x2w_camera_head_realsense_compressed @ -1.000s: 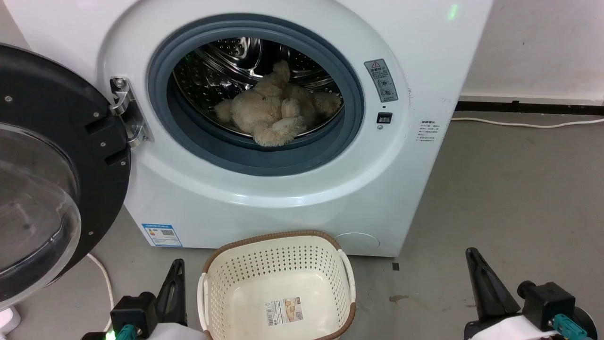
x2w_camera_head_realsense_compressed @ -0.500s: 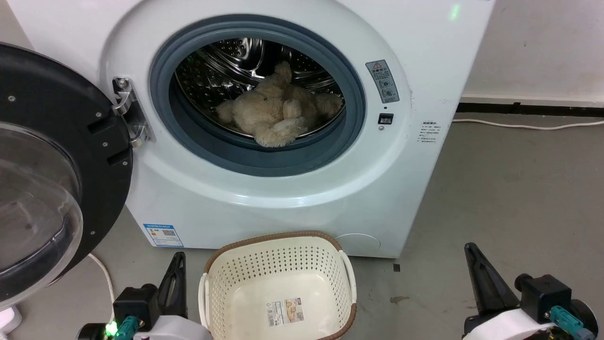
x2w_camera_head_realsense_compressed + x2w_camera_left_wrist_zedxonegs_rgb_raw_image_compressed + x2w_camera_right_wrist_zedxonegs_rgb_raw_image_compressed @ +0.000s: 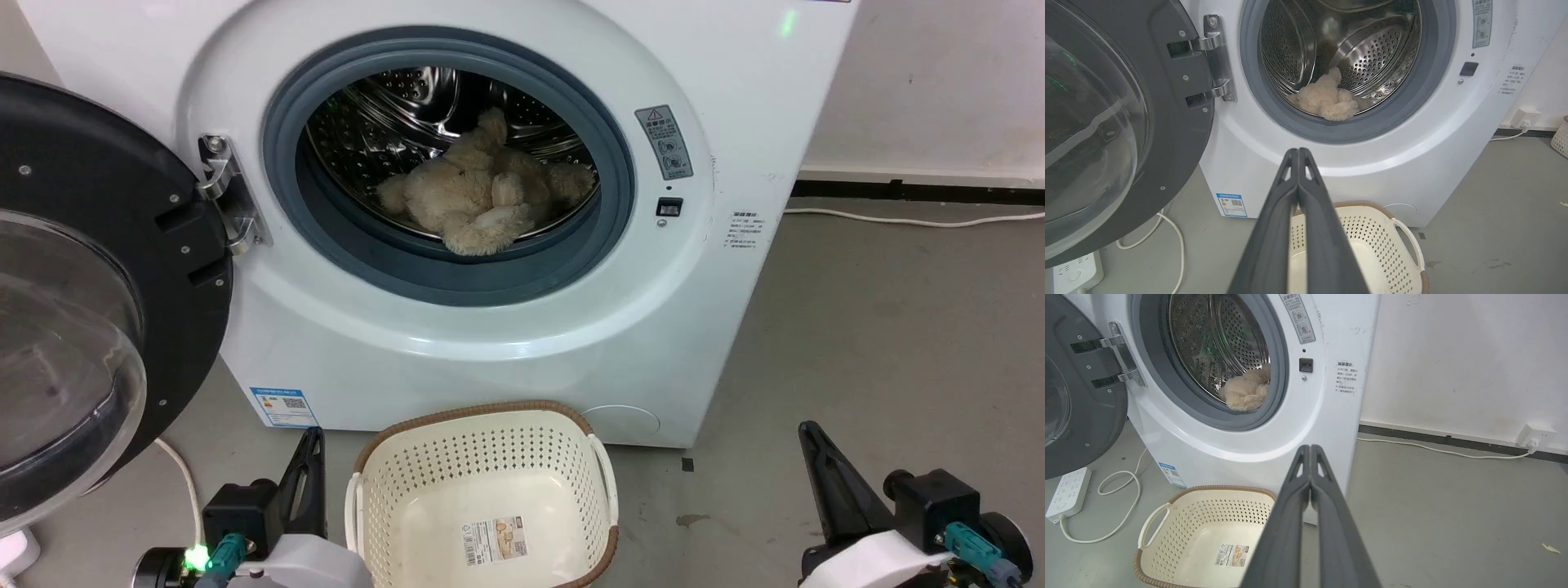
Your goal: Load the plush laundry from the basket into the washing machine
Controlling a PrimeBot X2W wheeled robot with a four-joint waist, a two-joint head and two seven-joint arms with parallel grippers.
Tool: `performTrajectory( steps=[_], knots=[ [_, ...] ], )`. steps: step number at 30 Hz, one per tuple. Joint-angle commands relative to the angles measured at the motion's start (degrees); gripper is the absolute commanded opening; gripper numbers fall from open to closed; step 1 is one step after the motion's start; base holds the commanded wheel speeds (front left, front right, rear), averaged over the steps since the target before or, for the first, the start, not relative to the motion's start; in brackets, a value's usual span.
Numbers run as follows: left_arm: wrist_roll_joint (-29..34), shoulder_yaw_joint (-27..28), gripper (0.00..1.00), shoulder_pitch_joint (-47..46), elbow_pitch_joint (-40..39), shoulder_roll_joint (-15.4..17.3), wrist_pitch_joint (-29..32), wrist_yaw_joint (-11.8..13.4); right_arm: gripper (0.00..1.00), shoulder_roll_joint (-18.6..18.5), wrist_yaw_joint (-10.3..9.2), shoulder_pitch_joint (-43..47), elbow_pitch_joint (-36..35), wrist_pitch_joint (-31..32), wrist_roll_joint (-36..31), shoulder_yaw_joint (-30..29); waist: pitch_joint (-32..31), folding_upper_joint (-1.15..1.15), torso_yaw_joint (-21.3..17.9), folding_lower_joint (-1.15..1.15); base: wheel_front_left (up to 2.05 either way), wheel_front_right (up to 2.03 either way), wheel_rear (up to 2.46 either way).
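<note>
The beige teddy bear (image 3: 482,196) lies inside the steel drum of the white washing machine (image 3: 490,343), just behind the grey door seal; the wrist views show the bear (image 3: 1327,102) (image 3: 1247,392) there too. The porthole door (image 3: 82,302) hangs wide open at the left. On the floor before the washer stands the cream basket (image 3: 482,457), with only a barcode sticker on its bottom. My left gripper (image 3: 310,445) is shut beside the basket's left handle. My right gripper (image 3: 808,437) is shut over bare floor, well right of the basket. Neither holds anything.
A white cable (image 3: 184,482) and a power strip (image 3: 1067,492) lie on the floor at the left, under the open door. Another cord (image 3: 1437,449) runs along the right wall to a socket (image 3: 1535,435). Grey concrete floor spreads to the right of the washer.
The head view has drifted slightly, so the washer and basket sit a touch lower and to the right. Both arms' wrists have shifted a little at the bottom edge. The bear has not moved.
</note>
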Motion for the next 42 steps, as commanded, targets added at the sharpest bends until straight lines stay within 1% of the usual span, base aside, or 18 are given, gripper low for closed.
performTrajectory(
  steps=[1, 29, 42],
  knots=[
    [0.6, 0.3, 0.00, -0.8, -0.4, 0.0, 0.3, -0.3, 0.00, 0.0, 0.03, -1.2, -0.4, 0.4, -0.7, -0.1, 0.0, 0.00, 0.0, 0.00, 0.00, 0.00, 0.00],
    [4.0, 1.0, 0.00, -2.3, -1.7, -0.5, 3.6, -0.7, 0.00, 0.0, 0.04, -2.6, -0.8, 3.7, -3.3, -0.6, -0.3, 0.00, 0.4, 0.00, 0.00, 0.00, 0.00],
    [4.1, 1.0, 0.00, -2.3, -1.7, -0.5, 3.7, -0.8, 0.00, 0.0, 0.05, -2.7, -0.8, 3.8, -3.4, -0.6, -0.3, 0.00, 0.4, 0.00, 0.00, 0.00, 0.00]
  ],
)
